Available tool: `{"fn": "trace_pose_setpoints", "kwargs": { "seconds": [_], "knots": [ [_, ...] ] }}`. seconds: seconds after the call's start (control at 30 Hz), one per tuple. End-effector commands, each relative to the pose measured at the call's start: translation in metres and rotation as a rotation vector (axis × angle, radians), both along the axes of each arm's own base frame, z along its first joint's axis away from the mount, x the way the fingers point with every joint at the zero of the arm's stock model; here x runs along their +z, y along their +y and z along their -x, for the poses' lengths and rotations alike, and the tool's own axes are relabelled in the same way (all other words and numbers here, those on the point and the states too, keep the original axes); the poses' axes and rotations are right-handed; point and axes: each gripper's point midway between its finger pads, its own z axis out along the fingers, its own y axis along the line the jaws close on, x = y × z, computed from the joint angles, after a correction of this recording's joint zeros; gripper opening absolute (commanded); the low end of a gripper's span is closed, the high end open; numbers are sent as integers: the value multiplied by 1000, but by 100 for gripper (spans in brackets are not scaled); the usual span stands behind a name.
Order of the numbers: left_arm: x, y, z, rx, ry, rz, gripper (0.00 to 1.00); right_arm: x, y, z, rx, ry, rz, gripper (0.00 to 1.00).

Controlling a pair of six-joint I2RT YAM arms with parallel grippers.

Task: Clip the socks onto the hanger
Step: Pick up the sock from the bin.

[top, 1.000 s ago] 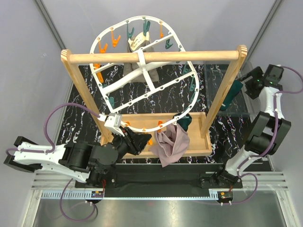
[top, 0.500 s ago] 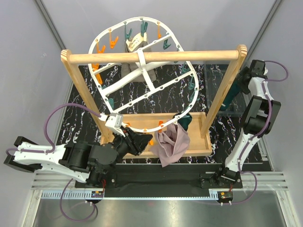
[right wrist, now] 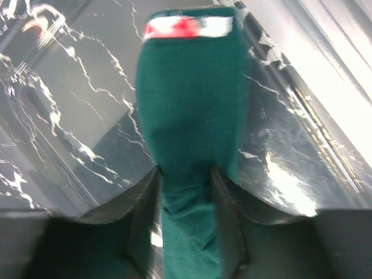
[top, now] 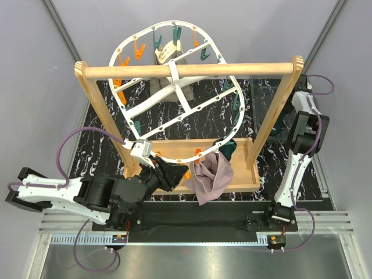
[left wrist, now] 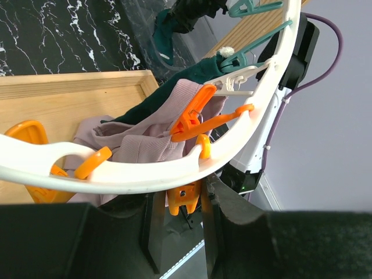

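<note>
Marbled table [top: 270, 168], wooden stand [top: 232, 68], perhaps clear tray [top: 261, 96]

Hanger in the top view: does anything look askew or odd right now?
Yes. The hanger hangs tilted on the wooden rail, its near rim low by the left gripper, which is shut on an orange clothespin. Pink socks droop bunched from that rim.

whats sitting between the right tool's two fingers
A dark teal sock fills the gap between the right tool's fingers, which press against its two sides. The right wrist view shows this.
</note>
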Motion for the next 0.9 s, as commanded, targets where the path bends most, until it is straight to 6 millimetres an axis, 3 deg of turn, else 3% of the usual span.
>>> {"fn": "trace_pose_setpoints", "kwargs": {
  "seconds": [0.0,0.07,0.13,0.17,0.23,0.27,0.33,0.37,0.43,0.47,0.53,0.57,0.6,0.63,0.7,0.73,0.8,0.83,0.87],
  "knots": [
    [-10,-6,7,-32,18,-26,0,21,-14,-10,-26,-14,73,38],
    [-11,-7,7,-33,19,-28,0,15,-15,-9,-21,11,77,23],
    [-10,-7,7,-32,20,-27,0,26,-17,-14,-13,4,90,15],
    [-11,-7,7,-32,20,-30,0,30,-17,-12,-15,12,86,4],
    [-13,-7,7,-30,23,-29,0,49,-16,-15,-21,-27,87,0],
    [-12,-7,7,-31,24,-24,0,73,-14,-16,-23,-78,81,0],
    [-13,-7,7,-32,27,-24,0,97,-11,-14,-33,-127,75,0],
    [-13,-8,8,-34,26,-23,0,124,-8,-12,-32,-175,76,0],
    [-12,-9,7,-35,23,-23,0,143,-4,-5,-24,-203,74,0],
    [-9,-8,7,-34,22,-17,0,170,-1,1,-19,-252,81,0],
    [-9,-8,7,-37,19,-15,0,181,3,13,-17,-261,83,0],
    [-8,-8,7,-36,19,-10,0,206,5,21,-11,-308,93,0],
    [-7,-8,7,-37,19,-7,0,207,10,29,4,-305,90,0],
    [-9,-8,7,-36,17,-13,0,234,15,38,19,-359,98,0],
    [-7,-6,7,-36,19,-7,0,252,28,50,74,-401,83,0],
    [-7,-6,6,-33,18,-9,0,284,37,64,104,-467,84,0],
    [-7,-5,7,-34,18,-6,0,303,51,82,157,-513,79,0],
    [-7,-4,6,-30,18,-4,0,339,59,104,168,-592,99,0],
    [-8,-4,6,-27,21,-4,0,347,67,116,191,-618,94,0]
  ]
}}
